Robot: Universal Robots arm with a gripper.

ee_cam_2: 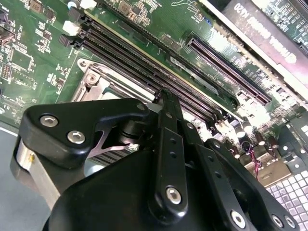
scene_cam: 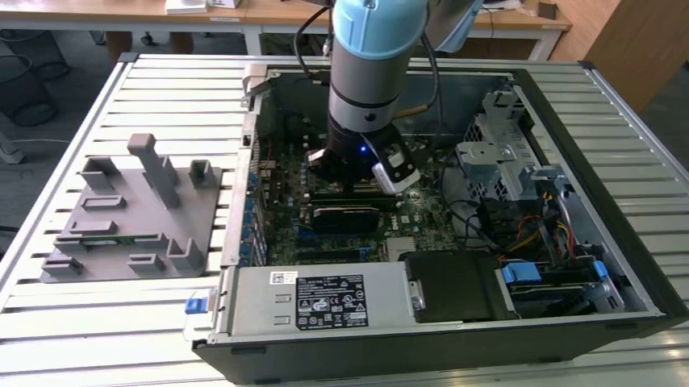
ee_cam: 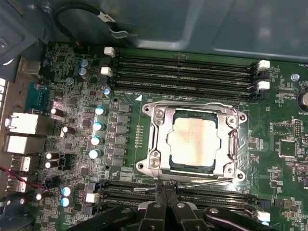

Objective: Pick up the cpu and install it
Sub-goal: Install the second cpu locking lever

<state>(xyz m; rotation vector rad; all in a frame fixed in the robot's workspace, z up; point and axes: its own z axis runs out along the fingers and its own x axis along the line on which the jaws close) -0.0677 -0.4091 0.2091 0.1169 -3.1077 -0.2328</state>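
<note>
- Black linkages of the end effector [ee_cam: 166, 195] fill the foreground in both wrist views; its fingers [ee_cam_2: 166, 103] meet in a narrow tip with no gap between them and nothing held, just beside the lower edge of the socket.
- Cpu [ee_cam: 196, 140]: a flat square chip with a pale silver lid that shows a faint warm sheen, sitting in the metal-framed socket [ee_cam: 159, 144] on the motherboard [ee_cam: 274, 120]. A thin dark border surrounds the lid inside the frame.
- Socket frame: bright metal with screws at its corners and a slim lever wire [ee_cam: 192, 184] lying along the edge nearest the end effector.
- Dark memory slots [ee_cam: 183, 67] run in parallel rows on both sides of the socket, with white latches at their ends.
- Computer case [scene_cam: 603, 145]: open-sided, lying on the slatted metal surface [scene_cam: 64, 322]. It contains the green motherboard, a black expansion card [scene_cam: 344, 216], a silver power supply box [scene_cam: 312, 302], drive cages and coloured cables [scene_cam: 528, 234].
- Robot arm [scene_cam: 372, 72] reaches down into the case over the board.
- Grey plastic fixture [scene_cam: 129, 214], with upright blocks, sits on the surface towards the exterior view's left, apart from the case.
</note>
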